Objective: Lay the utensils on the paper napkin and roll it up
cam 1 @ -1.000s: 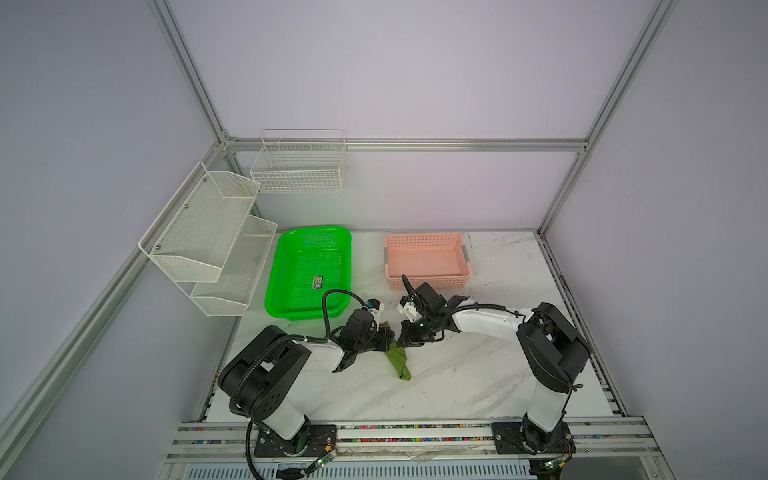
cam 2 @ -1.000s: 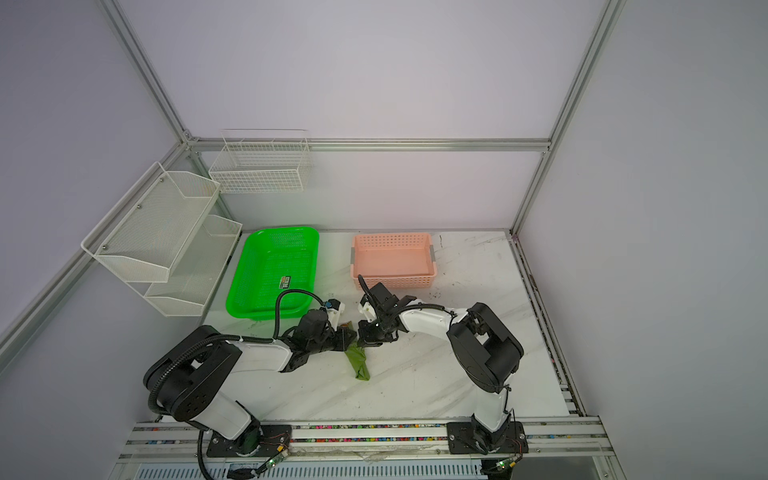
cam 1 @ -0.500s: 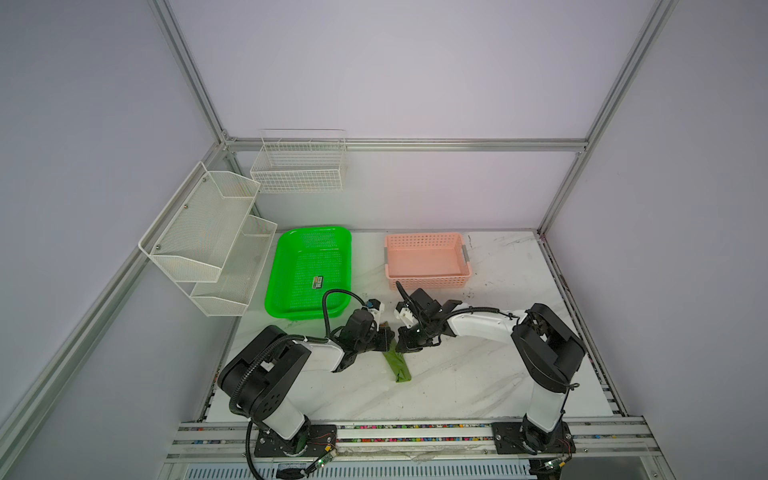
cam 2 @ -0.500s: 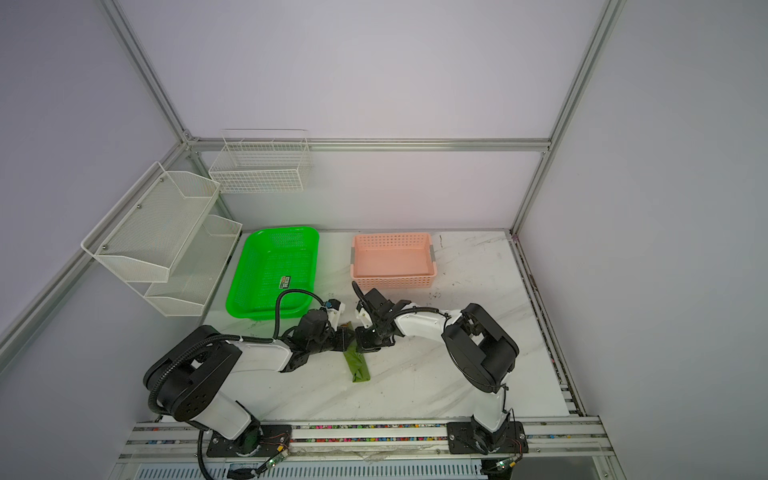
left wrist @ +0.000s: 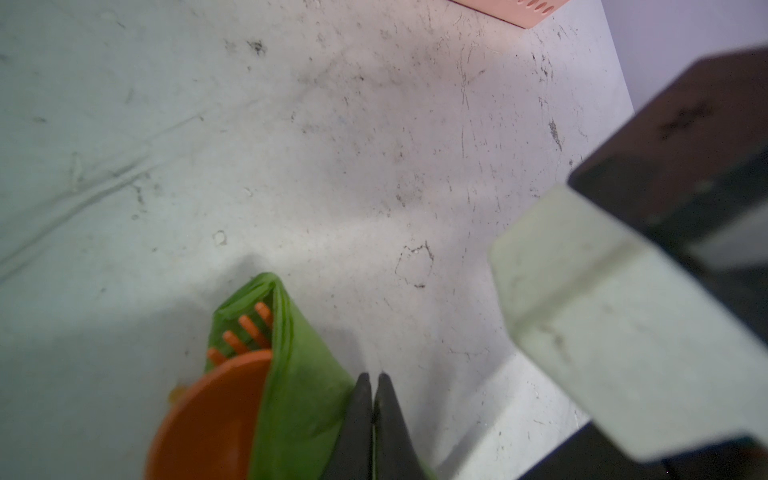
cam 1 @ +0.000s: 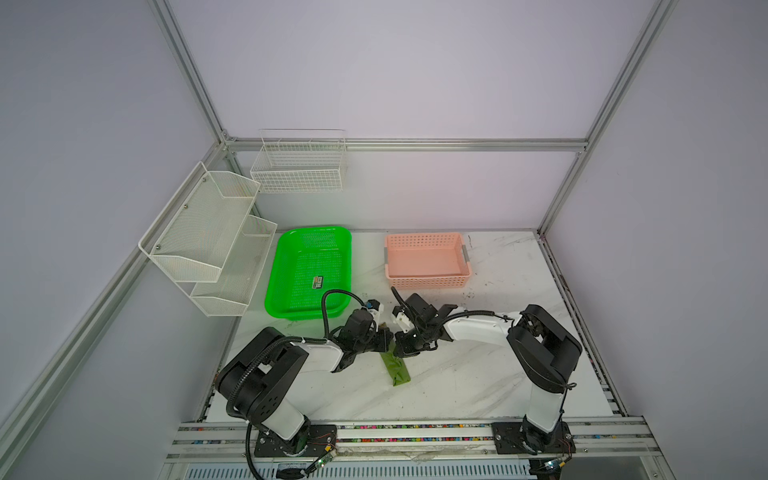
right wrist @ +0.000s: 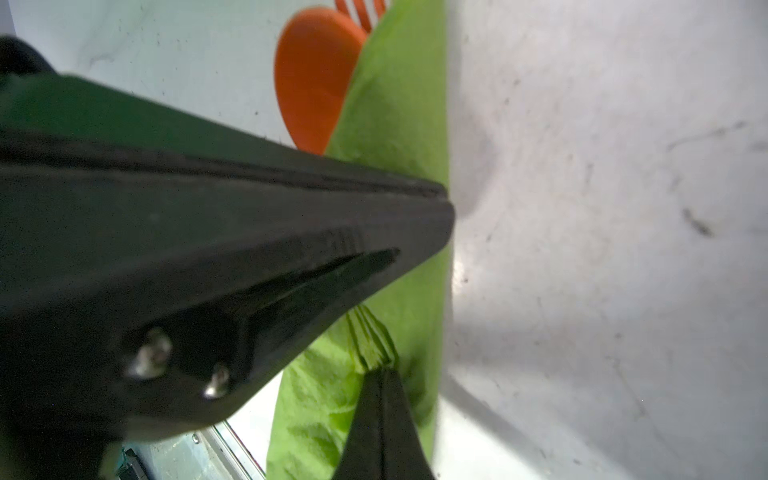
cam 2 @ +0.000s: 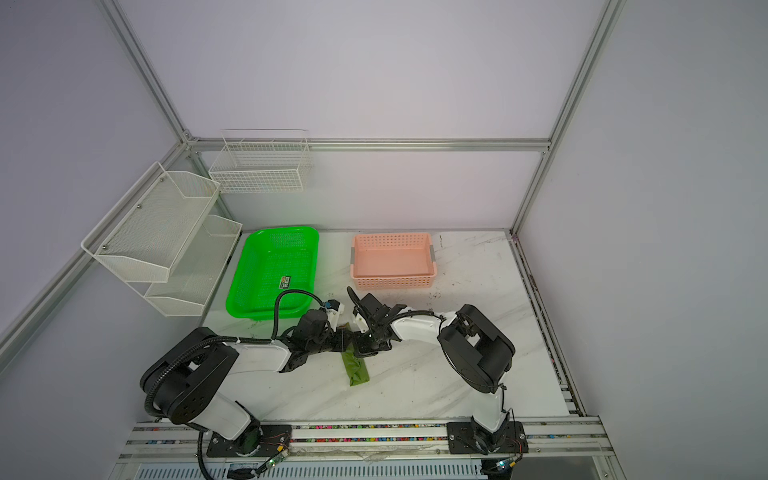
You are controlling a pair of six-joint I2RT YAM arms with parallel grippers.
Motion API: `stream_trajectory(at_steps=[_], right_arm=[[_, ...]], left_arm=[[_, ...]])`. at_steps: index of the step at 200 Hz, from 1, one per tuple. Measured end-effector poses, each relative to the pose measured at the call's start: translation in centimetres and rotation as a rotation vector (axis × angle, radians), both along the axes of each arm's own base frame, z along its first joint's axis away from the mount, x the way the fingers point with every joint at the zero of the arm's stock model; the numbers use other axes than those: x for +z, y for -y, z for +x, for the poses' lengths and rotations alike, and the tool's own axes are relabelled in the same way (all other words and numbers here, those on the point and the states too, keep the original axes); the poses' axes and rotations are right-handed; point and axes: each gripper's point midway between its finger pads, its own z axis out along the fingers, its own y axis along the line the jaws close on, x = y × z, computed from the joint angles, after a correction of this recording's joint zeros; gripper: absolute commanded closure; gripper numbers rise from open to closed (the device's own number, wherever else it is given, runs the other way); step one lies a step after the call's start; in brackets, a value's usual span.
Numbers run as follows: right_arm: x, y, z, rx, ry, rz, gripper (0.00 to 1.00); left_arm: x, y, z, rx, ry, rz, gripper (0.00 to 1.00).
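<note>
The paper napkin [cam 1: 397,371] [cam 2: 358,371] lies on the table as a narrow green roll between my two arms. From its open end stick out orange utensils: a spoon bowl [left wrist: 212,415] [right wrist: 316,75] and fork tines [left wrist: 245,328] [right wrist: 361,8]. My left gripper [left wrist: 372,380] [cam 1: 387,337] is shut and lies across the roll, its tips reaching the roll's far edge. My right gripper [right wrist: 380,372] [cam 1: 401,353] is shut on a pinch of the napkin [right wrist: 399,104]; the paper's pleats run into its tips. The left gripper's fingers [right wrist: 291,216] cross just in front of it.
A bright green perforated tray [cam 1: 307,257] and a pink basket [cam 1: 426,259] stand behind the arms. White wire racks [cam 1: 208,241] hang on the left wall, a wire basket [cam 1: 297,166] on the back wall. The marble table [cam 1: 457,382] stretches right and forward.
My right gripper has come left and down onto the roll, close to the left gripper. The left gripper and the roll have barely moved.
</note>
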Motion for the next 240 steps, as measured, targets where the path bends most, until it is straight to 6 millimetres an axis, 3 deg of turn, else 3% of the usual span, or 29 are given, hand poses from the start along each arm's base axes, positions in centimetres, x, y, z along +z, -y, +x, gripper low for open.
stream_trajectory(at_steps=[24,51,80,110,123,168,240], right_arm=[[0.0,0.0,0.0,0.000,0.003,0.000,1.00],[-0.1,-0.1,0.0,-0.005,0.003,0.006,1.00],[-0.1,-0.3,0.0,-0.010,0.000,0.019,1.00],[-0.3,-0.6,-0.2,-0.019,-0.013,0.042,1.00],[-0.3,-0.7,-0.2,-0.021,-0.020,0.050,1.00],[-0.3,-1.4,-0.1,-0.024,-0.031,0.083,1.00],[-0.4,-1.8,-0.1,-0.028,-0.044,0.101,1.00]], left_arm=[[1.1,-0.1,-0.1,-0.001,0.019,-0.006,0.81],[5.1,-0.4,0.0,0.012,0.098,-0.049,0.71],[9.7,-0.8,-0.2,0.024,0.194,-0.111,0.71],[12.0,-1.3,-1.1,0.040,0.224,-0.166,0.73],[11.4,-1.8,-2.0,0.049,0.205,-0.180,0.74],[6.7,-2.9,-6.5,0.050,0.083,-0.159,0.78],[4.7,-0.9,-9.3,0.005,0.016,-0.138,0.84]])
